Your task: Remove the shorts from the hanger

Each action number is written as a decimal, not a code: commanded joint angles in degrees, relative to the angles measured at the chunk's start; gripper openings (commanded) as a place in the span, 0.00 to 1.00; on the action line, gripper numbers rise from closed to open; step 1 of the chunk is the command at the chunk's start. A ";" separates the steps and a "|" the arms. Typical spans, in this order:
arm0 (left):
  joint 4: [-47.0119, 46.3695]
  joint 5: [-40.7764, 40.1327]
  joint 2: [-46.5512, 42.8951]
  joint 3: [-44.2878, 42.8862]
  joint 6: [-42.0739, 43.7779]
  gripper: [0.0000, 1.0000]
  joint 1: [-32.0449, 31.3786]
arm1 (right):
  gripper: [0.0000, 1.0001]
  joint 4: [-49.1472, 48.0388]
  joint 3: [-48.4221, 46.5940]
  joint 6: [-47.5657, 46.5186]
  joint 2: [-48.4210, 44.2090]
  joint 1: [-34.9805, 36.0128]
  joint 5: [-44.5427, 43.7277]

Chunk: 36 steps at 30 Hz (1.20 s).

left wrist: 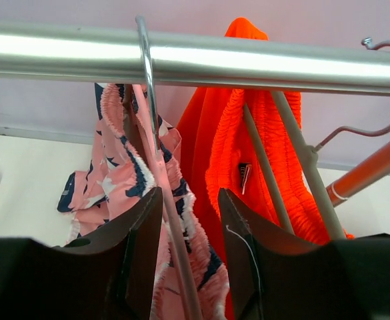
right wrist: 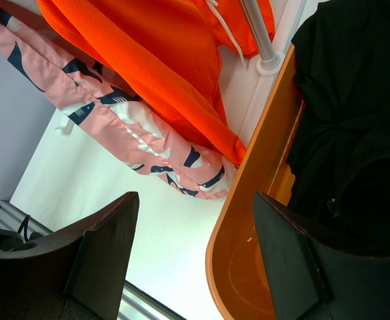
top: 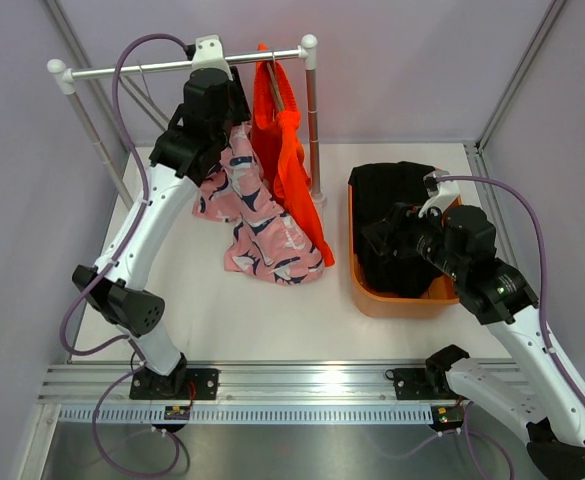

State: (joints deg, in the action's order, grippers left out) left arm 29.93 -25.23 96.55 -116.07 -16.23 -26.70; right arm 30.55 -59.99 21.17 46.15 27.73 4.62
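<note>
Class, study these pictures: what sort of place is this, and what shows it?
Likely a robot test cell: plain enclosing walls, two arms bolted to a metal rail, a clothes rack beside an orange bin.

Under the rail (top: 162, 68), one pair of shorts (top: 257, 220) is hanging just left of a second pair (top: 290, 170), touching it. Right of the rail, the bin (top: 392, 303) is sitting on the desk (top: 272, 320), a third pair (top: 387, 185) lying in it.

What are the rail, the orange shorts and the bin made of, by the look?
Rail: likely metal, polished, with bright streak reflections. Orange shorts: soft cloth, seemingly a fine knit, gathered at the waistband. Bin: probably plastic, smooth, faintly glossy wall.
</note>
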 commanded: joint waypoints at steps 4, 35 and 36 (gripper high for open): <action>-3.74 -5.96 2.94 -4.60 1.37 0.43 -0.02 | 0.77 1.88 -2.24 -0.87 -0.54 -0.13 -1.02; 0.47 -2.63 7.68 -9.87 0.06 0.41 4.20 | 0.77 2.59 -0.57 -0.95 -0.71 -0.13 -0.67; 0.65 -2.28 8.47 -10.22 0.06 0.41 4.29 | 0.77 2.59 -0.57 -1.04 -0.89 -0.04 -0.75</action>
State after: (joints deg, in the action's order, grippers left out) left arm 31.18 -29.67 103.28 -123.07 -15.16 -22.83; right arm 32.93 -60.16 20.80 46.13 27.73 4.05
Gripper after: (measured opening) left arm 0.412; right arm 0.775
